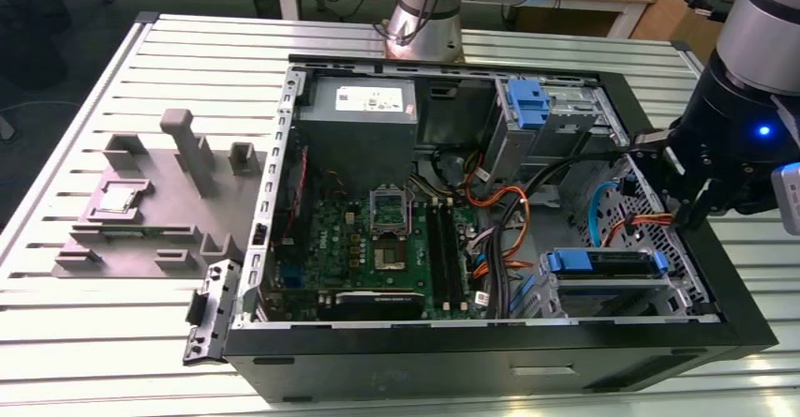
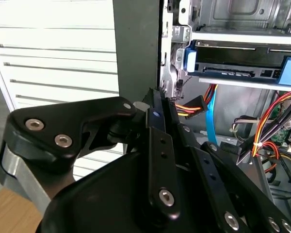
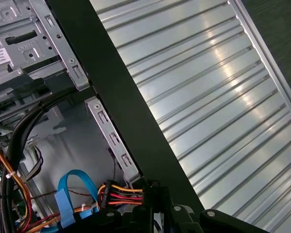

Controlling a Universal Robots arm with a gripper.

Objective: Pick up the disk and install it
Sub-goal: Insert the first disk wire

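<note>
I have the gripper (image 1: 691, 213) at the case's edge, its opening impossible to tell, while the disk (image 1: 605, 263) sits in its bay, rigid, dense, best gripped along its blue rails.

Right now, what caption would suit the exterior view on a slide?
Robot arm's gripper at the open computer case's side wall, near the disk with blue rails sitting in its bay.

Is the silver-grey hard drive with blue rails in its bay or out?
In: the silver-grey hard drive with blue rails sits in the lower drive cage of the open black computer case.
</note>
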